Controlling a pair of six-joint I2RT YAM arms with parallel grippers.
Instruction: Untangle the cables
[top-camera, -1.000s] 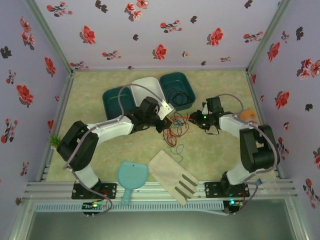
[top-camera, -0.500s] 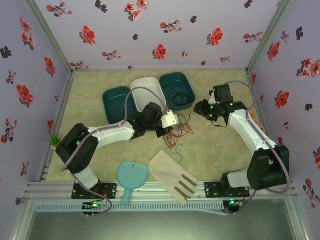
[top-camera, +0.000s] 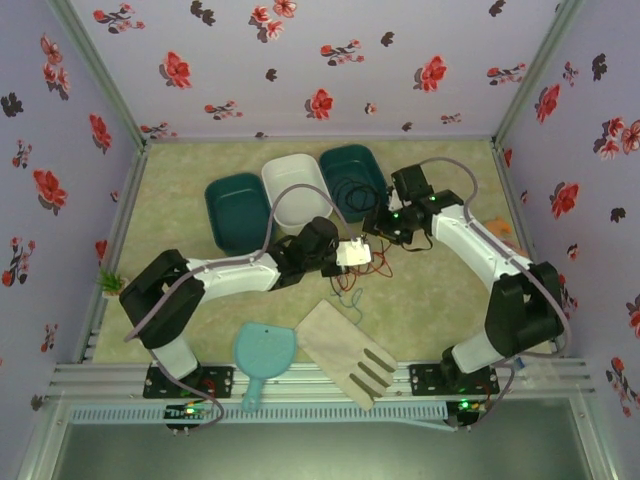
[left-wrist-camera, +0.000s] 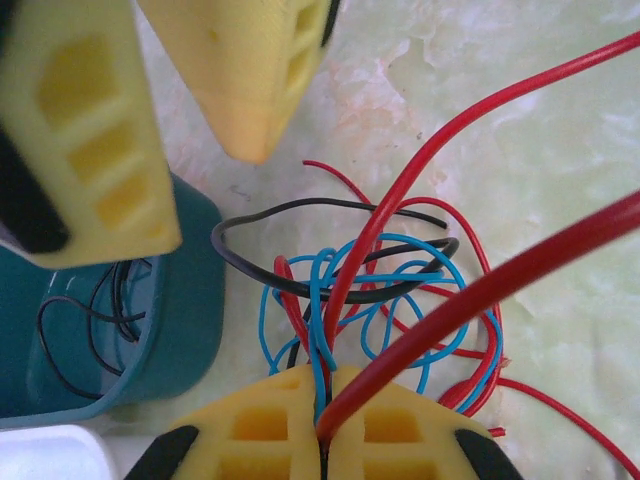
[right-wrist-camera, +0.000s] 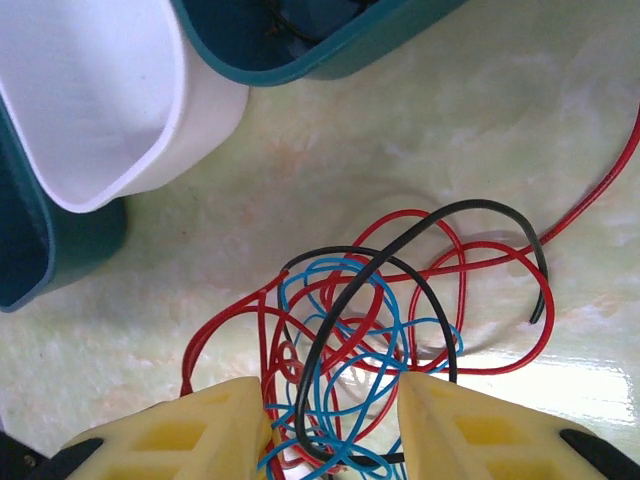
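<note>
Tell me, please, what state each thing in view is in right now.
Left gripper: jaws shut on red cable and blue cable.
Right gripper: jaws open, straddling the tangle.
Red cable: tangled, pinched.
Blue cable: tangled, pinched.
Black cable: looped through the tangle, lying on the table.
Teal bin: upright, black wire coiled inside.
</note>
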